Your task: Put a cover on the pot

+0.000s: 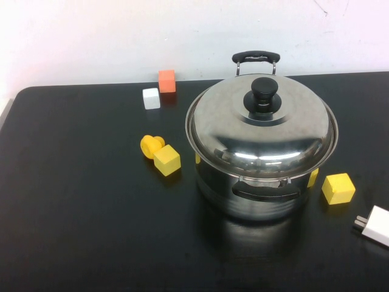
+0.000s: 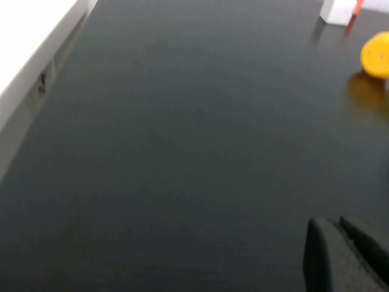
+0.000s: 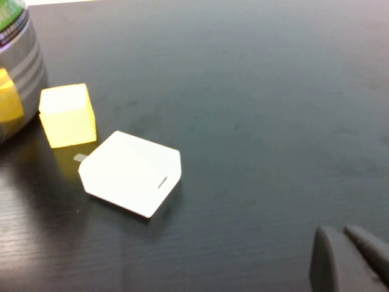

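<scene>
- Left gripper [image 2: 343,255]: off the high view, low over bare black table [image 1: 73,201] on the left side; fingers look pressed together, holding nothing.
- Left of centre: yellow round knob-shaped piece [image 1: 151,145] touching yellow cube [image 1: 166,160]; white cube [image 1: 151,98] and orange cube [image 1: 166,81] behind.
- Large shiny stainless-steel pot [image 1: 261,198] right of centre, domed steel lid with black knob [image 1: 262,125] already on it, looks seated, maybe slightly off-centre.
- Judgement: covering looks done; only check the rim, keep arms clear.
- Right: yellow cube beside the pot [image 1: 338,188], white plug adapter [image 1: 377,225].
- Right gripper [image 3: 346,258]: over table near adapter, fingers clenched, empty.
</scene>
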### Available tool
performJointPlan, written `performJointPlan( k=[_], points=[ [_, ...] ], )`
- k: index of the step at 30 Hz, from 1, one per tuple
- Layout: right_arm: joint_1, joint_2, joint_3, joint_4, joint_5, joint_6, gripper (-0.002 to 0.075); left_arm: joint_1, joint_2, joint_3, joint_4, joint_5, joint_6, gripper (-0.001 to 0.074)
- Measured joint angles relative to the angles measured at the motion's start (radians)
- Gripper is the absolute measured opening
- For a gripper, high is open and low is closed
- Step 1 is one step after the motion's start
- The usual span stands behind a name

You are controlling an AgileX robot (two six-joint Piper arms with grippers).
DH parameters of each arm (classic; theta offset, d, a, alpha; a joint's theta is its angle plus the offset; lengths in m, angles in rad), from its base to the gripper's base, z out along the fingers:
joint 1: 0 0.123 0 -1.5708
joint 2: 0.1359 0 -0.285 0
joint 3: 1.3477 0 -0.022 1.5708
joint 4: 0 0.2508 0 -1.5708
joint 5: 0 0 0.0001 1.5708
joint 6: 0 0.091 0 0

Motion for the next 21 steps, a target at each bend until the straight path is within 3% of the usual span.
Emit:
performJointPlan(
  k=[7,21],
  points=[
    [0.0,0.0,0.0,0.0,0.0,0.0,-0.0002,-0.004,0.0,0.0,0.005,0.0,0.122,-0.0001],
    [0.0,0.0,0.0,0.0,0.0,0.0,-0.0002,-0.005,0.0,0.0,0.005,-0.001,0.14,-0.0001]
  ],
)
